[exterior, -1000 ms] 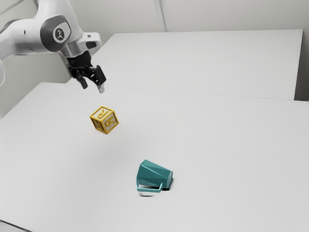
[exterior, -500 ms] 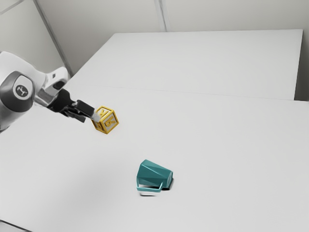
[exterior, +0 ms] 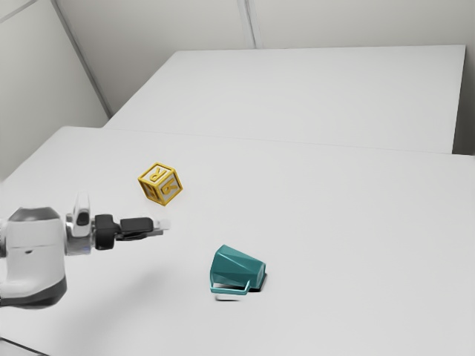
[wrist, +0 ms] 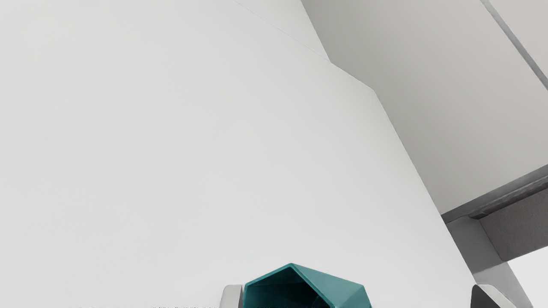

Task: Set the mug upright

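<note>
The mug (exterior: 236, 268) lies tipped on the table (exterior: 356, 237), ahead of the open gripper (exterior: 165, 225) — the wrist view shows its hollow mouth (wrist: 280, 295); the exterior view, its handle (exterior: 230, 291) and a yellow block (exterior: 160, 184).

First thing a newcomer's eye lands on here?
Probably the teal mug, the strongest dark color on the pale table, lying on its side with its mouth toward the arm. Next, the yellow-edged letter block, farther back and more to the exterior view's left. Then the open gripper, reaching in from the exterior view's left, short of the mug.
</note>
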